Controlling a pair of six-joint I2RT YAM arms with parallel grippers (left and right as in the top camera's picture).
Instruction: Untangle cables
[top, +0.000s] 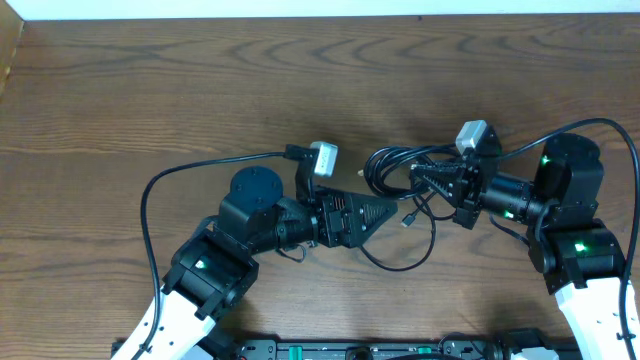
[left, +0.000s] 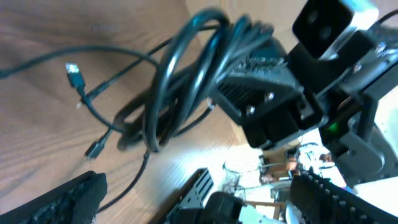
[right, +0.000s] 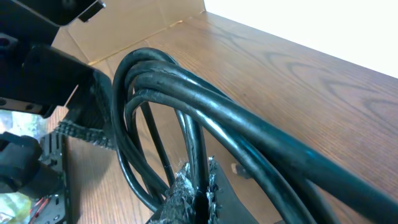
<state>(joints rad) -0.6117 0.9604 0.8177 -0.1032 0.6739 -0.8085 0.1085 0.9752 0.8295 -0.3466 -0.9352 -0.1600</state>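
The cables (top: 392, 163) are a bunch of thin black loops lying between the two arms. A loose strand (top: 405, 262) curves toward the front, and a small plug (top: 408, 220) lies near it. My right gripper (top: 418, 177) reaches in from the right and is shut on a strand of the cables (right: 186, 81), which runs up between its frayed pads (right: 186, 186). My left gripper (top: 385, 212) points right, just left of and below the bunch, open and holding nothing. In the left wrist view the cables (left: 177, 81) hang from the right gripper (left: 267, 93), beyond my spread fingers (left: 68, 196).
Thick black arm cables arc over the table at the left (top: 150, 190) and the right (top: 610, 125). A cardboard wall (right: 143, 25) stands past the table's end. A rail with electronics (top: 400, 350) runs along the front edge.
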